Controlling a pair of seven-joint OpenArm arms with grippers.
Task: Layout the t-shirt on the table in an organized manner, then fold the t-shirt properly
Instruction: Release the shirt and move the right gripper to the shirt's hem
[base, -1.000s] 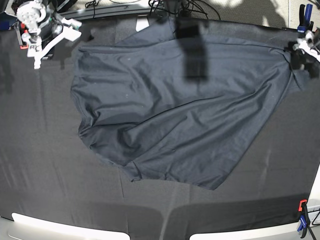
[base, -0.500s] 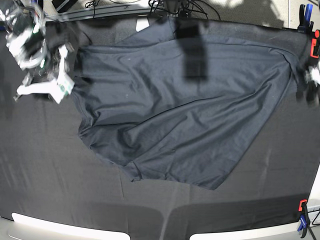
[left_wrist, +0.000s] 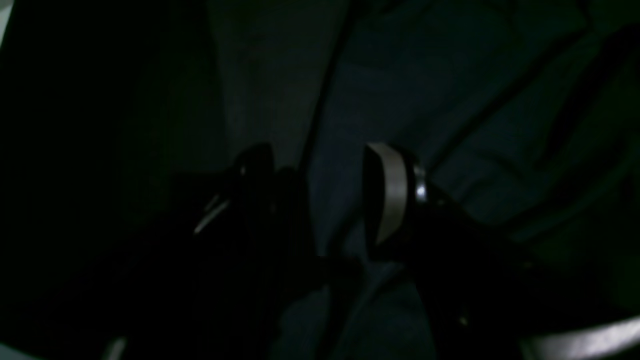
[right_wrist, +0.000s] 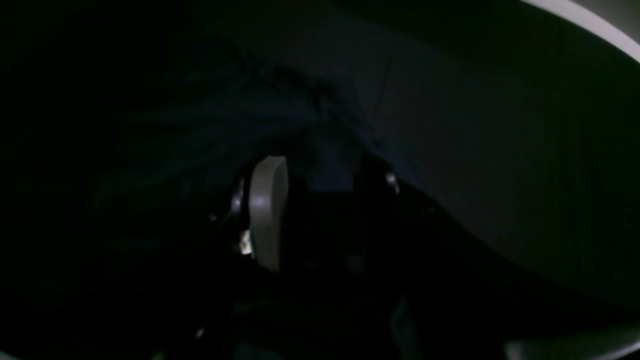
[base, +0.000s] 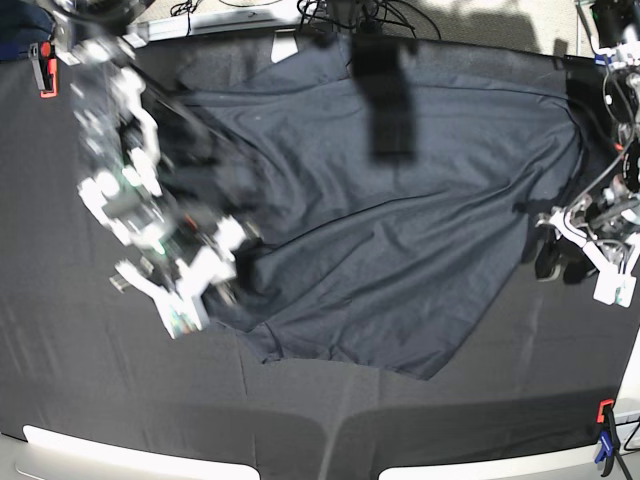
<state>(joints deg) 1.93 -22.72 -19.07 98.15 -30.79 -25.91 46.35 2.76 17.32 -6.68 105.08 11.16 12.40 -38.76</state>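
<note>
We see the t-shirt (base: 400, 200) spread wrinkled across the table (base: 80, 350), our left gripper (left_wrist: 320, 195) partly open over its cloth at its edge, our right gripper (right_wrist: 320, 200) parted above its opposite edge, neither holding anything.

Cables (base: 340, 12) tangle behind (light floor (base: 500, 20) beyond).

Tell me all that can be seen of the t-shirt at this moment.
The t-shirt is dark navy-charcoal, plain cotton by its look, spread wide but wrinkled and skewed on the table, with long diagonal creases. A small white label shows at its far edge. The right gripper, blurred, is over its near-left edge; the left gripper is at its right edge. In the wrist views both stand open above the cloth.
</note>
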